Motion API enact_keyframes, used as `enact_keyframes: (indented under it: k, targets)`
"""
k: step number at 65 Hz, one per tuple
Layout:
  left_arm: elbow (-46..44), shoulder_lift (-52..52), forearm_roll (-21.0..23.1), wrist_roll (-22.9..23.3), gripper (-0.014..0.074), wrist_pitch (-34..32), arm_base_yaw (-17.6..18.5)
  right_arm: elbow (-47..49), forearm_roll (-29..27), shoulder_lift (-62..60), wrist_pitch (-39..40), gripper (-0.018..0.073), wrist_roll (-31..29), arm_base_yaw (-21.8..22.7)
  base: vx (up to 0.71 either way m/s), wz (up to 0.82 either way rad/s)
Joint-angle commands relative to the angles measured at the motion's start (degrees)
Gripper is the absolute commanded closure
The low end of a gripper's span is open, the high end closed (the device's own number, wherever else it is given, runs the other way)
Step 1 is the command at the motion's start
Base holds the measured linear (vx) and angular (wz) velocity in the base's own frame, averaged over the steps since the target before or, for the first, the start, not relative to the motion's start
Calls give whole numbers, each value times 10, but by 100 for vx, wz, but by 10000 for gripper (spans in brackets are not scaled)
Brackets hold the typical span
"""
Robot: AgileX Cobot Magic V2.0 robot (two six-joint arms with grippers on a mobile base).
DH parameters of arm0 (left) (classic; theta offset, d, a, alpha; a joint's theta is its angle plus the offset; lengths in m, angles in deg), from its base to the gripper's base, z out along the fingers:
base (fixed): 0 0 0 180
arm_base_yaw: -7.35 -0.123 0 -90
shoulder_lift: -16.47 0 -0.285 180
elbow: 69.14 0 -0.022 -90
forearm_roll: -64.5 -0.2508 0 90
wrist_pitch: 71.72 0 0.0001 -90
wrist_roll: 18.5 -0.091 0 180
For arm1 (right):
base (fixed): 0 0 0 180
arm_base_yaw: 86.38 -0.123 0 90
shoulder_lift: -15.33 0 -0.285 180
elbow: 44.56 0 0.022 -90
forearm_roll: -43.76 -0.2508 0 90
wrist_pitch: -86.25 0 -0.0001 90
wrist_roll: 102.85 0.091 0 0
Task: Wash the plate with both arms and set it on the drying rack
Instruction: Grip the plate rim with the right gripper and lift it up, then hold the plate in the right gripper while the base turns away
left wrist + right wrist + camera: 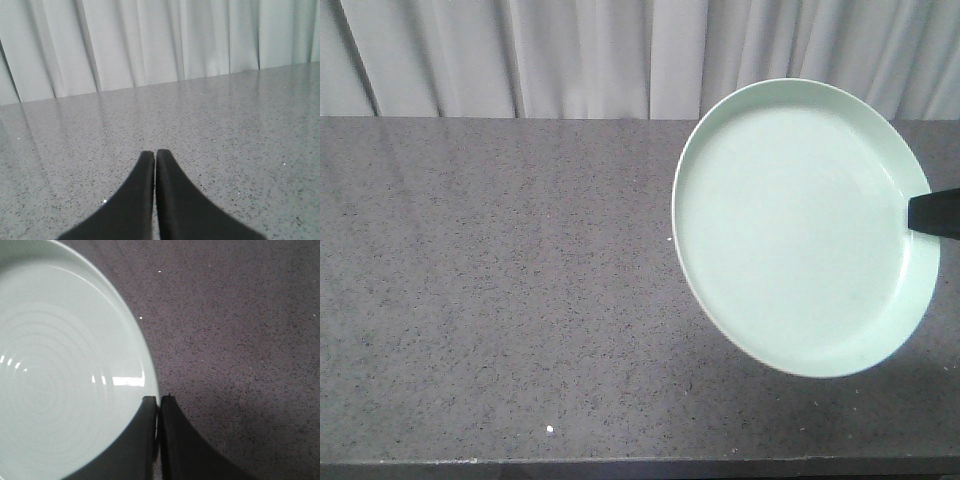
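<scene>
So the grey speckled countertop (pixel 500 300) is taking up most of every view, with a pale curtain (pixel 520 55) hanging along the back. The plate (pixel 800 230) is hanging over the right side of it, tilted up so its face is pointing toward the front camera, and it's looking lifted off the surface to me. The right gripper (pixel 159 401) is clamping the rim edge-on, one finger over the face and one behind. I'm guessing that's leaving the face free for the other arm to scrub. The left gripper (pixel 155 156) is sitting pinched together on nothing, pointing out across the counter toward the curtain. No drying rack is showing in any view.
</scene>
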Motion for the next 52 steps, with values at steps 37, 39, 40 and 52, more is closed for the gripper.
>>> enact_keyframes:
  k: [37, 39, 40, 52]
  targets:
    - [10, 9, 5, 1, 602, -43, 3, -4, 57, -98, 47, 570, 42, 3, 0, 0]
    - [10, 9, 5, 1, 602, -43, 3, -4, 56, -98, 47, 570, 42, 3, 0, 0]
    - [10, 9, 5, 1, 602, -43, 3, -4, 56, -98, 47, 570, 42, 3, 0, 0]
    - [10, 9, 5, 1, 602, -43, 3, -4, 54, -98, 45, 570, 42, 3, 0, 0]
